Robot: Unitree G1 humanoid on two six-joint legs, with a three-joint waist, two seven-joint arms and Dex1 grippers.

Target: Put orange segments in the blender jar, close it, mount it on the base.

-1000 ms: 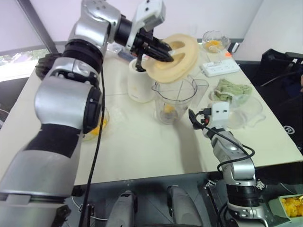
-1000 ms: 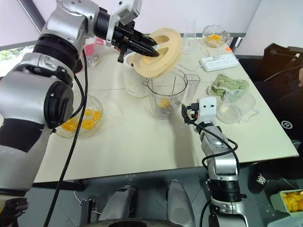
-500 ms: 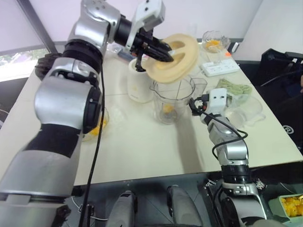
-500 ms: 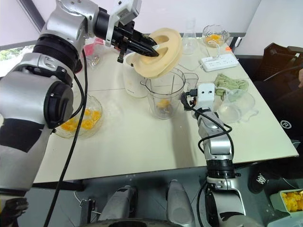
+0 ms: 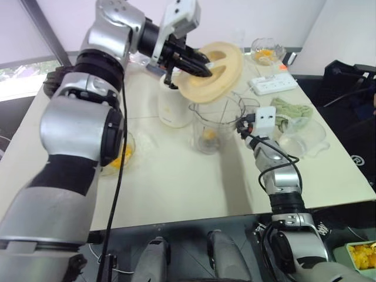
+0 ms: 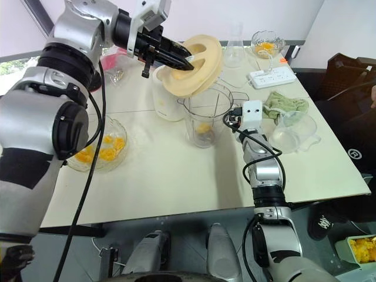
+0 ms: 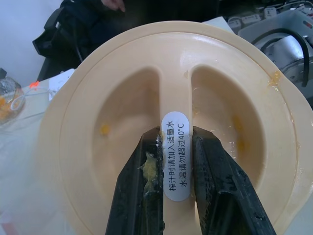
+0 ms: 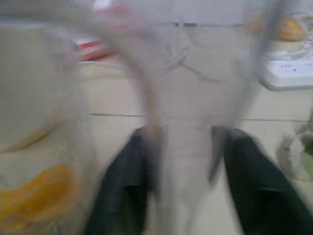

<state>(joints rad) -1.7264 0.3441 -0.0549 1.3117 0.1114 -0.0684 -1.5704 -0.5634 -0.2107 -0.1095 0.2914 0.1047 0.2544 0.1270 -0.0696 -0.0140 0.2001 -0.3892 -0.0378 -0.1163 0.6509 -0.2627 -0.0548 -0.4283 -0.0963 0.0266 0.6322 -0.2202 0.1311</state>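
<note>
The clear blender jar (image 5: 214, 123) stands mid-table with orange segments (image 6: 202, 128) at its bottom. Behind it, to the left, stands the cream-white base (image 5: 172, 108). My left gripper (image 5: 202, 67) hangs over the jar, shut on the centre ridge of a cream round lid (image 7: 98, 98), which is tilted above the jar's mouth; both black fingers (image 7: 142, 186) pinch the ridge. My right gripper (image 6: 230, 117) is level at the jar's right side. In the right wrist view its fingers (image 8: 122, 186) are closing on the clear handle (image 8: 183, 147) from both sides.
A glass bowl of orange segments (image 6: 97, 153) sits at the table's left. A white power strip (image 5: 273, 84), a green cloth (image 5: 291, 110) and a clear bowl (image 5: 302, 138) lie to the right. A small bowl with fruit (image 5: 265, 54) and a flask (image 6: 235, 53) stand at the back.
My right gripper moved forward to the jar's handle and its fingers closed in on it. The left gripper kept the lid in the same place above the jar.
</note>
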